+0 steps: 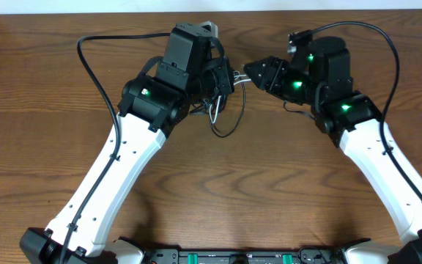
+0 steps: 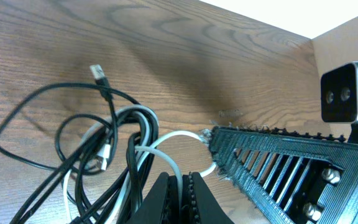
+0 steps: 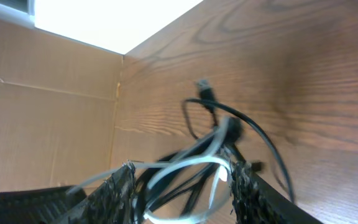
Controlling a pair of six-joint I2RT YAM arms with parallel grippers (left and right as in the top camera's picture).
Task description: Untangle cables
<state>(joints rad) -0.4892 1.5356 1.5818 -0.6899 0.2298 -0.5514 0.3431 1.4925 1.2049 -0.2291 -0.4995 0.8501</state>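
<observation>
The black cable (image 1: 230, 123) and the white cable (image 1: 215, 110) hang tangled between my two grippers at the table's far middle. My left gripper (image 1: 226, 78) is shut on the white cable (image 2: 166, 138); in the left wrist view (image 2: 180, 190) the cord runs between its closed jaws. The black cable (image 2: 42, 93) loops to the left there, with a small plug (image 2: 97, 73) hanging above the wood. My right gripper (image 1: 250, 71) is open; in the right wrist view (image 3: 182, 186) a loop of white cable (image 3: 191, 165) lies between its fingers. The black cable (image 3: 260, 140) curls beyond them.
The wooden table (image 1: 269, 191) spreads under both arms. Thick black arm wires arc over it at the left (image 1: 94, 66) and right (image 1: 395, 51). A cardboard wall (image 3: 48, 124) stands along the table's left edge. My right gripper's finger (image 2: 278, 168) is close beside the left jaws.
</observation>
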